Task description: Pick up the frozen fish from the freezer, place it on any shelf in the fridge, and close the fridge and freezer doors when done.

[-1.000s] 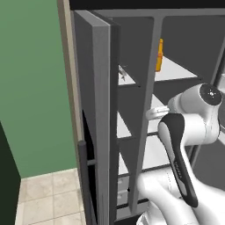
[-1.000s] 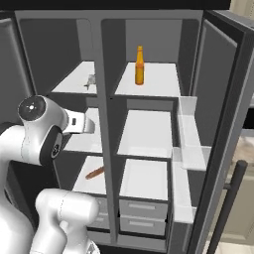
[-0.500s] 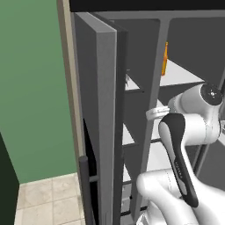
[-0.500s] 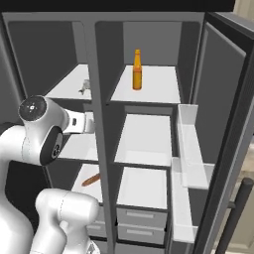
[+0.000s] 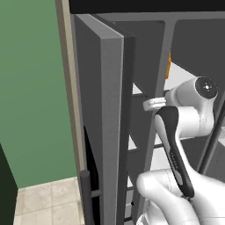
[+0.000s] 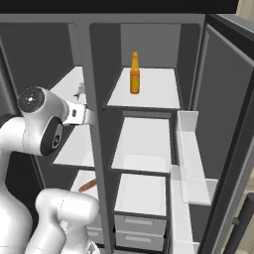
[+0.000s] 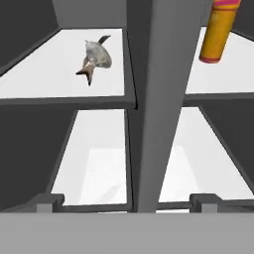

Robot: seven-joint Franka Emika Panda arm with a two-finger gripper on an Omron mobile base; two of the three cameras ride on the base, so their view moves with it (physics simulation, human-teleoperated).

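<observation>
Lying on the upper white shelf (image 7: 44,74) of the freezer (image 6: 69,144), the frozen fish (image 7: 95,57) waits ungrasped, well ahead of the gripper (image 7: 126,201), whose jaws stand spread wide, ready for a reach. Beside it, past the divider, the orange bottle (image 6: 134,73) stands in the fridge (image 6: 149,144), both doors open for access.

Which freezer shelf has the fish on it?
The top freezer shelf, left of the divider: the frozen fish lies there. The shelf below it looks bare.
</observation>
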